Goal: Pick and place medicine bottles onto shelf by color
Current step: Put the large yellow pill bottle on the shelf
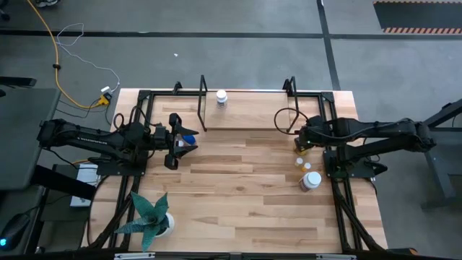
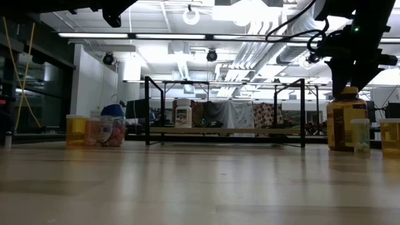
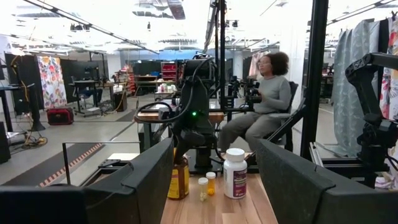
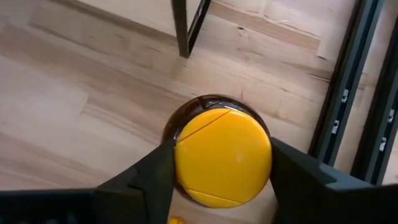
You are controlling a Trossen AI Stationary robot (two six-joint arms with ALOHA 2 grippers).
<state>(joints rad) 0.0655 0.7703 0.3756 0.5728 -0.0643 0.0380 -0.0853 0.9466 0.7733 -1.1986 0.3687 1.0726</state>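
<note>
1. Standing at the table's far edge, the shelf (image 1: 249, 112) is carrying one white bottle (image 1: 221, 97)
2. You are parking the left gripper (image 1: 189, 141) spread, idle
3. You are closing the right gripper (image 4: 217, 168) around the amber bottle (image 4: 222, 155), fingers flanking its cap for lifting

A potted green plant (image 1: 150, 214) stands on the wooden table (image 1: 238, 209) near its front left corner. A yellow cable (image 1: 52, 54) trails across the grey floor (image 1: 216, 43) beyond the table, ending at a small yellow plug (image 1: 105, 98) by the table's far left corner. In the room behind, a person (image 3: 264, 102) sits on a chair, and patterned cloths (image 2: 231, 115) hang in a row.
</note>
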